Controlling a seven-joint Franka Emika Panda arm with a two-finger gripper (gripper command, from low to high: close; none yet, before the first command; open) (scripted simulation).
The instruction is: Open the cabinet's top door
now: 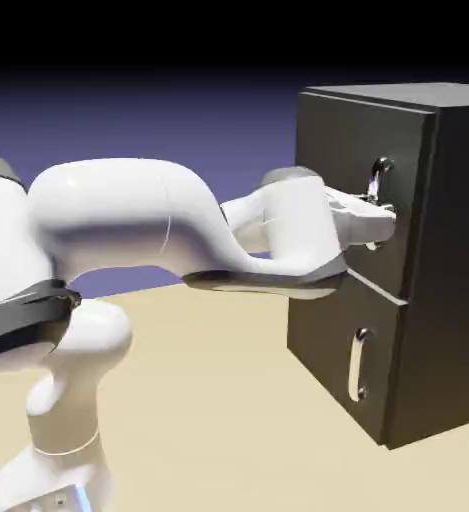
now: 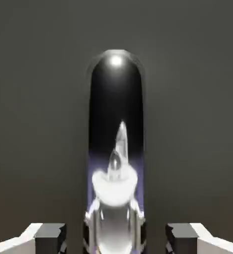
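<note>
Your hand (image 1: 378,222) is open around the top door's (image 1: 363,190) slick, rigid handle (image 2: 116,149); grip it, then pull steadily from there.

My gripper (image 1: 380,222) lies against the top door (image 1: 363,180) of the cabinet (image 1: 448,260), its handle (image 2: 116,149) between my fingertips (image 2: 48,235). The lower door (image 1: 343,350) sits beneath my gripper; the table (image 1: 218,400) lies below.

The cabinet (image 1: 448,260) reads as matt, smooth charcoal panelling, and its top door (image 1: 363,190) has the same flat finish. The door's handle (image 2: 116,149) gleams like polished chrome, mirror-bright. The arm (image 1: 128,220) looks like glossy white plastic, the surface (image 1: 228,420) a dull tan.
</note>
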